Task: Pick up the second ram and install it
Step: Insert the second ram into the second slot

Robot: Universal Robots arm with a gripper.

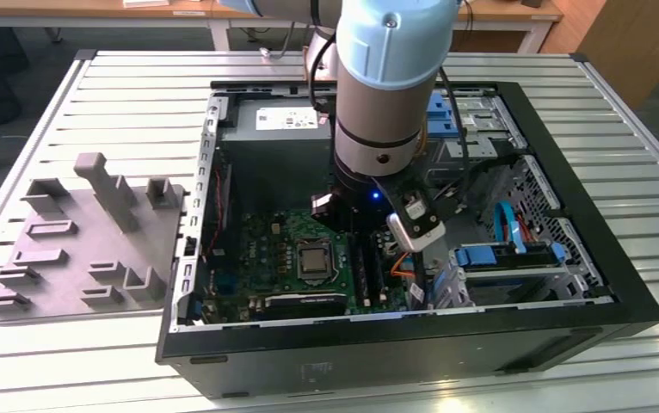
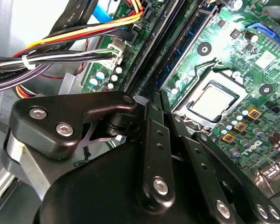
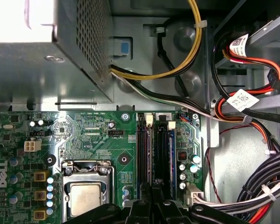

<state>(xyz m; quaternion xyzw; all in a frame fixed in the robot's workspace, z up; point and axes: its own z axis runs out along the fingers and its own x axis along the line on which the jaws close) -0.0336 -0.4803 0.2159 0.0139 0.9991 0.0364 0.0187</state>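
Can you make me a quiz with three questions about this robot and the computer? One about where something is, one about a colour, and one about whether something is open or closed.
1. Where is the end effector?
A. Down on the floor
B. Inside the computer case, over the long black slots
C. High above the table, away from the case

2. What colour is the main board?
A. Red
B. Green
C. White

3. How is the computer case?
A. Open on its side
B. Closed with a panel
C. Wrapped in a box

Answers:
1 B: the first wrist view shows it just over the slots, with the case walls around it.
2 B: the board looks green in both wrist views.
3 A: in the exterior view you can see right inside to the board and cables.
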